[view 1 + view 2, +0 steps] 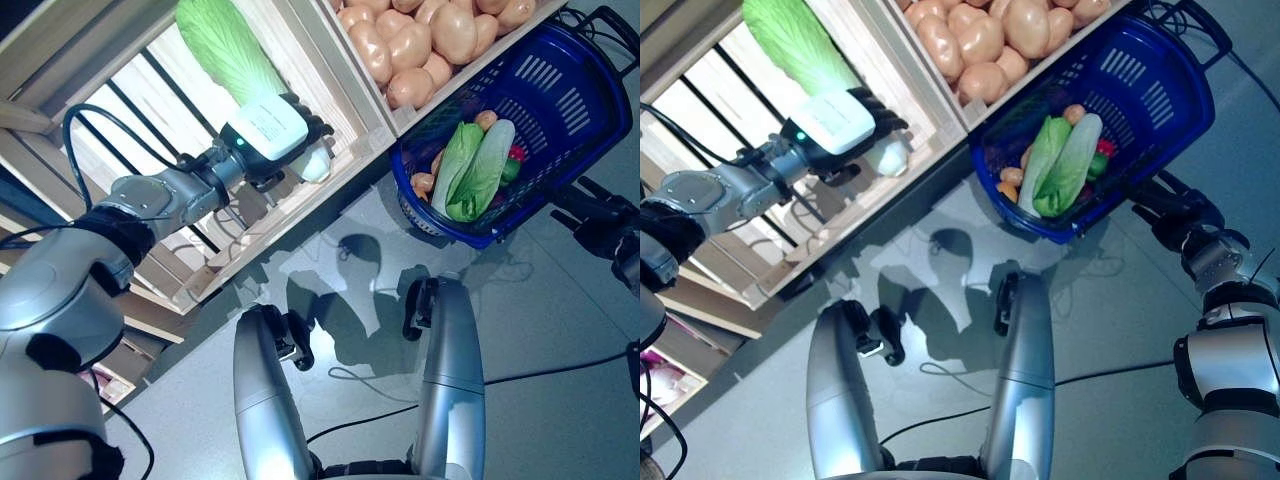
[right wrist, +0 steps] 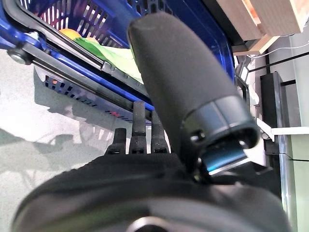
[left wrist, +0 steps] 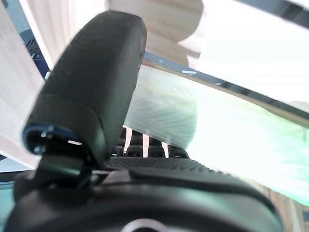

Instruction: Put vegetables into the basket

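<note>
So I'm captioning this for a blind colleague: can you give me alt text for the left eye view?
The robot's left hand is open over the white base of a napa cabbage in a wooden crate. Beside it, potatoes fill another crate, and a blue basket already holds a cabbage and small vegetables.

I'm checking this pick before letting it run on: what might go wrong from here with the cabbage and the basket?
1. The left hand is about to grip the long napa cabbage only near its white base, so the leafy end may sag or slip out.
2. The blue basket stands by itself, with the open right hand at its rim; it may shift on impact.
3. The basket already holds another cabbage, so this one may overhang the rim.
</note>
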`<state>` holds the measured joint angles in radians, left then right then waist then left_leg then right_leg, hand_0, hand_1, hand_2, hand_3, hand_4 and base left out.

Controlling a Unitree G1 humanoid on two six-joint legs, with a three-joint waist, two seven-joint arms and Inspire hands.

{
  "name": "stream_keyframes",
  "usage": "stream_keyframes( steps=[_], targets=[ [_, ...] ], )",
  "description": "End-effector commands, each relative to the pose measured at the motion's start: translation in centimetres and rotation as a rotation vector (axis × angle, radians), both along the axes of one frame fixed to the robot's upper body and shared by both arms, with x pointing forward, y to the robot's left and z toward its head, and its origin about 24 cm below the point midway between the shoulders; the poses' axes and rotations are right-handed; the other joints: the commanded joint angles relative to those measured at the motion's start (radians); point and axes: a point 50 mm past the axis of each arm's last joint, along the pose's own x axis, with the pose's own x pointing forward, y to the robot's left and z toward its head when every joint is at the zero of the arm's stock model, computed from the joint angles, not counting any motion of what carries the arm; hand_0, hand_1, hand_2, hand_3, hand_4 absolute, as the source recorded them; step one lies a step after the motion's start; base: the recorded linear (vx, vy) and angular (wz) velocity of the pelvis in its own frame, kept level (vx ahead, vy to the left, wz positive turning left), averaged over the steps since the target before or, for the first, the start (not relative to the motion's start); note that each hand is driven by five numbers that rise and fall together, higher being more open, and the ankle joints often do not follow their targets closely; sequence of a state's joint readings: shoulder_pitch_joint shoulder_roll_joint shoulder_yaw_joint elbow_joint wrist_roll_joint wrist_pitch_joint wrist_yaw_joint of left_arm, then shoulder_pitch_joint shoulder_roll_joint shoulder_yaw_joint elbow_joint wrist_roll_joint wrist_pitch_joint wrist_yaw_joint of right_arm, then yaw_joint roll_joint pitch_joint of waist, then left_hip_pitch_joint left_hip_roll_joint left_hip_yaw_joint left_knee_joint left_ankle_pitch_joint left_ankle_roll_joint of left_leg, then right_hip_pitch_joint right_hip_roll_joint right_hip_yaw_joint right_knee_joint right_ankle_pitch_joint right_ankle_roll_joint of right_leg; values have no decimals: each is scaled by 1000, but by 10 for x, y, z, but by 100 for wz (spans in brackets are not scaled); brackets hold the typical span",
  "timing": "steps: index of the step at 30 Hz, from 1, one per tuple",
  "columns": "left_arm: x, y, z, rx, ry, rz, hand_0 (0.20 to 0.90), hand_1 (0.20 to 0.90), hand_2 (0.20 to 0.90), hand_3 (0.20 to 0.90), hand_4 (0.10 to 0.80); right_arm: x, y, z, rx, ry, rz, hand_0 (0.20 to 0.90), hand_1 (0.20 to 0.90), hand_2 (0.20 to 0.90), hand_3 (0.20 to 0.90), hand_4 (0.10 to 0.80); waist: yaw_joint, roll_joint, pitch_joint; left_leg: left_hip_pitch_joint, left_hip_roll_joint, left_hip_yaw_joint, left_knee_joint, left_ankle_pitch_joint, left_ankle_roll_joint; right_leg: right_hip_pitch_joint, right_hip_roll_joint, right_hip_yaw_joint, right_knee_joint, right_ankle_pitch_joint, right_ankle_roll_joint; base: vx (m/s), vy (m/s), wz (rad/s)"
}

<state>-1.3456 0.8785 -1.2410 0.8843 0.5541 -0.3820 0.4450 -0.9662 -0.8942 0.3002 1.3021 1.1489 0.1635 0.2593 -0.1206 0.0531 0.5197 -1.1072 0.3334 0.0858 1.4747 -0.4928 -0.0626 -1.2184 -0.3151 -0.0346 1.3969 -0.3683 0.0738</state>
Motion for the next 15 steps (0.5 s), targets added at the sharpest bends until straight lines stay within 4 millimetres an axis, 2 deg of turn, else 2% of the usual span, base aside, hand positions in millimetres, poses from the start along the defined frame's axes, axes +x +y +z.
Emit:
stream_keyframes(
  steps=[1, 7, 9, 10, 15],
  targets=[
    [1, 17, 21, 40, -25, 83, 900, 900, 900, 900, 800, 4, 1, 14, 10, -104, 10, 900, 900, 900, 900, 800, -9, -28, -16, -66, 37, -58, -17, -35, -68, 36, -77, 60, -108, 85, 87, 0, 0, 0],
    [7, 14, 30, 37, 21, 163, 900, 900, 900, 900, 800, 4, 2, 16, 4, -118, 25, 900, 900, 900, 900, 800, -17, -35, -23, -104, 46, -66, 5, -35, -64, -1, -75, 70, -91, 87, 83, -7, -5, -4],
    [7, 14, 32, 29, 28, 179, 566, 566, 566, 566, 577, 4, 2, 16, 4, -121, 28, 900, 900, 900, 900, 800, -19, -36, -25, -109, 48, -67, 6, -35, -62, -6, -74, 72, -90, 88, 82, 0, 0, 0],
    [8, 13, 34, 22, 32, 188, 300, 300, 300, 300, 400, 4, 2, 16, 6, -126, 29, 900, 900, 900, 900, 800, -21, -37, -27, -116, 48, -66, 10, -34, -59, -13, -71, 72, -86, 88, 80, -14, -1, -3],
    [9, 13, 35, 24, 39, 191, 300, 300, 300, 300, 400, 0, -3, 16, 24, -140, 15, 900, 900, 900, 900, 800, -26, -39, -33, -115, 50, -60, 9, -34, -50, -12, -72, 69, -90, 92, 75, -5, 0, -2]
  ],
)
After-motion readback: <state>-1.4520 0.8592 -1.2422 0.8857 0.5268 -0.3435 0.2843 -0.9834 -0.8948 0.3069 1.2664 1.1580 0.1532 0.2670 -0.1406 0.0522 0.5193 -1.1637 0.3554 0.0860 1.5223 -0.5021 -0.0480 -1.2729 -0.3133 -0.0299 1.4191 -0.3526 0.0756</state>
